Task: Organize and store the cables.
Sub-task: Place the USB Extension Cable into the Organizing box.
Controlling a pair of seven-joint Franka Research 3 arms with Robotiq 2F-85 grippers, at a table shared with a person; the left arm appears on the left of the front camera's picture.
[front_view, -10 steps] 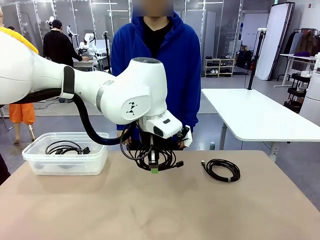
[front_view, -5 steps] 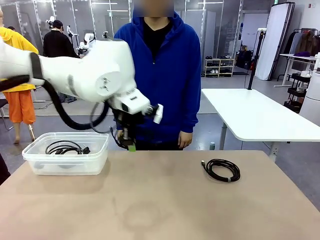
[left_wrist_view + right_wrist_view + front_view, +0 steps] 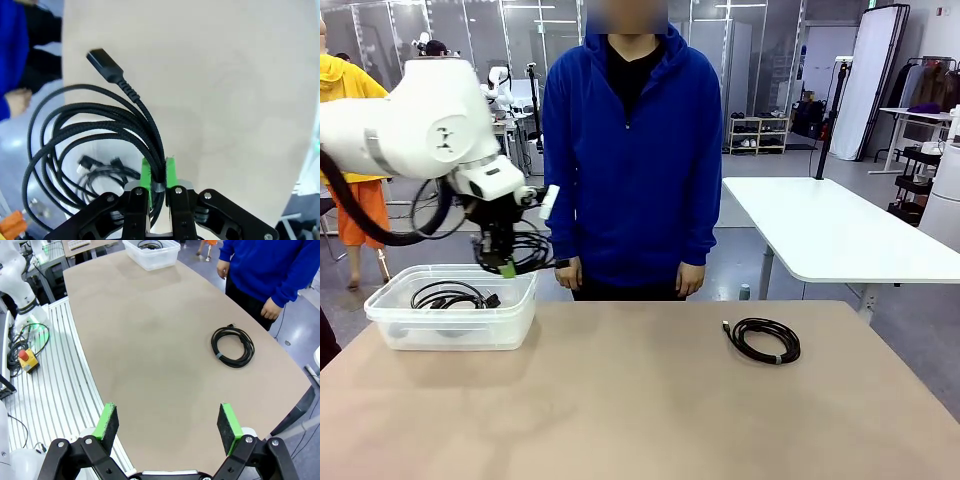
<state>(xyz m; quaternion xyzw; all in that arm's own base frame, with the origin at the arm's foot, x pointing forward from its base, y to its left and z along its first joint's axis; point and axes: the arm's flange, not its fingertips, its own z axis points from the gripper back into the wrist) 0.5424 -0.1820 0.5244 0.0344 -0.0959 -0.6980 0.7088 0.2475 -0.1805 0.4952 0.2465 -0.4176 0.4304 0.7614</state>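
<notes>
Left wrist view, what's the left gripper (image 3: 158, 172) doing?
Clamped tight on a black braided cable coil (image 3: 145, 132). Green pads pinch the bundle where the loops cross. Loops fan out to one side, and a plug (image 3: 102, 62) sticks out past them.
Same thing from the front view?
Yes. Left gripper (image 3: 507, 268) points down in the air and the held coil (image 3: 535, 250) dangles round it. It hangs over the right end of a clear plastic bin (image 3: 450, 325), not touching it.
Bin location?
On the table (image 3: 620, 400), far left corner, close to the left edge. One more coil of thin black cable (image 3: 450, 295) lies flat inside on the bottom. Left wrist view catches that one (image 3: 100, 172) below the held loops.
Right gripper?
Right wrist view: right gripper (image 3: 167, 422) has its green pads wide apart with nothing between them. It sits high above the near edge of the table (image 3: 150, 340).
Any other cables?
One coil (image 3: 765, 340) flat on the right half of the table, toward the far edge, plug end pointing left. It's well apart from the bin and both grippers. It shows in the right wrist view (image 3: 233, 346) too, with the bin (image 3: 152, 252) at the far corner.
Person?
Standing at the far edge in a blue hoodie (image 3: 630, 150), arms down, hands (image 3: 688, 278) low at table height. They hold nothing.
</notes>
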